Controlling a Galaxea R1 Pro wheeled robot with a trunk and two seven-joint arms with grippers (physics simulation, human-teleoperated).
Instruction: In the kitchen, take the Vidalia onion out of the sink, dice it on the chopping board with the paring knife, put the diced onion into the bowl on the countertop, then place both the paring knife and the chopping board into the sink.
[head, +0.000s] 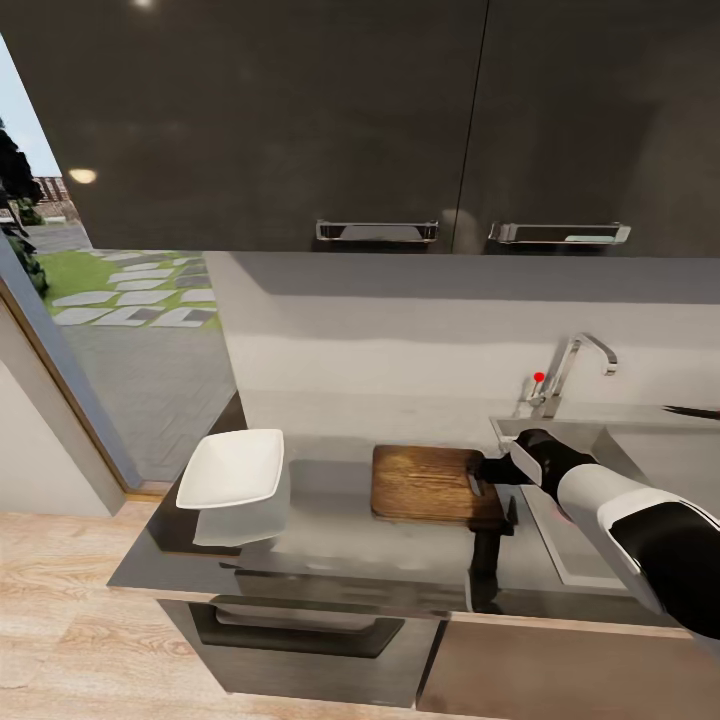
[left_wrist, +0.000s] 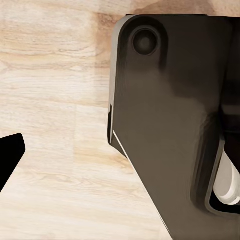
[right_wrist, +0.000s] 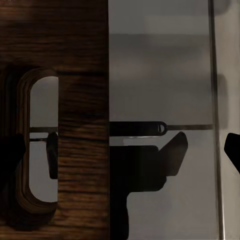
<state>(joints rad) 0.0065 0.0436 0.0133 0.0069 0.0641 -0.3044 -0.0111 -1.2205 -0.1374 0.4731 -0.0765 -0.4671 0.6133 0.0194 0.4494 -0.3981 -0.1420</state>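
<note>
The brown chopping board (head: 425, 483) lies flat on the grey countertop (head: 330, 520), and its top looks bare. My right gripper (head: 488, 470) hovers over its right end, at the handle slot (right_wrist: 37, 150). The right wrist view shows the board (right_wrist: 75, 60) and my right gripper (right_wrist: 120, 152) open, with one fingertip at each side. The white bowl (head: 232, 467) sits left of the board and looks empty. Just right of the board, the sink (head: 600, 428) is partly covered by my right arm. The Vidalia onion is out of view. A slim dark shape (head: 695, 411) may be the paring knife; I cannot tell. My left gripper (left_wrist: 120, 155) hangs open over wooden floor.
A chrome tap (head: 578, 362) with a small red knob (head: 539, 378) stands behind the sink. Dark wall cabinets (head: 400, 120) hang above the counter. Left of the bowl, the countertop ends at an opening to the outdoors (head: 130, 300). A drawer handle (head: 300, 625) sits below the front edge.
</note>
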